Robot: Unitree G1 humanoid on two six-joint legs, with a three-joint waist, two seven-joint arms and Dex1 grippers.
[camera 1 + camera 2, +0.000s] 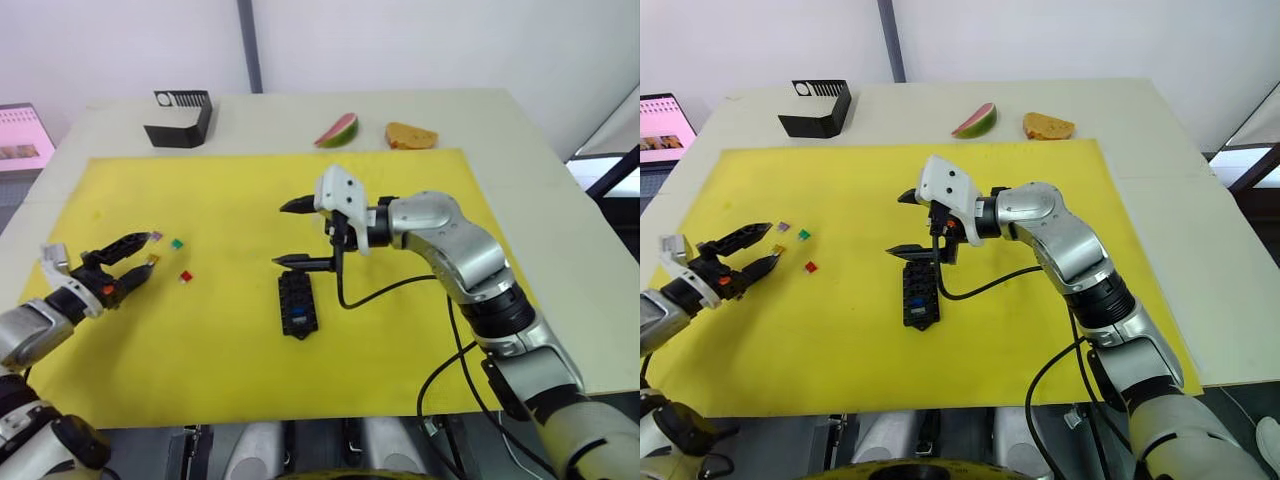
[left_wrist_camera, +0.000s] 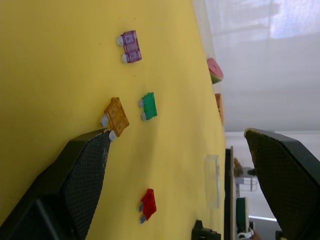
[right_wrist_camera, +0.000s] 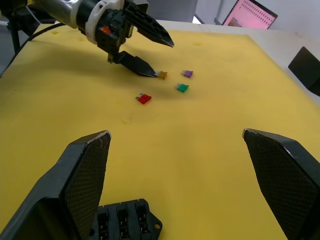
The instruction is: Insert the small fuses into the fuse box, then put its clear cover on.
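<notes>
- Our left claw (image 1: 138,252) is spread apart low over the yellow mat (image 1: 200,330), one fingertip touching the tan fuse (image 2: 116,116).
- The purple fuse (image 2: 129,46), green fuse (image 2: 148,106) and red fuse (image 2: 148,203) lie loose just beside it.
- Our right claw (image 1: 293,234) hangs wide apart, holding nothing, just above the fuse box (image 1: 298,303), which carries a blue fuse.
- The clear cover (image 2: 212,180) lies flat on the mat.
</notes>
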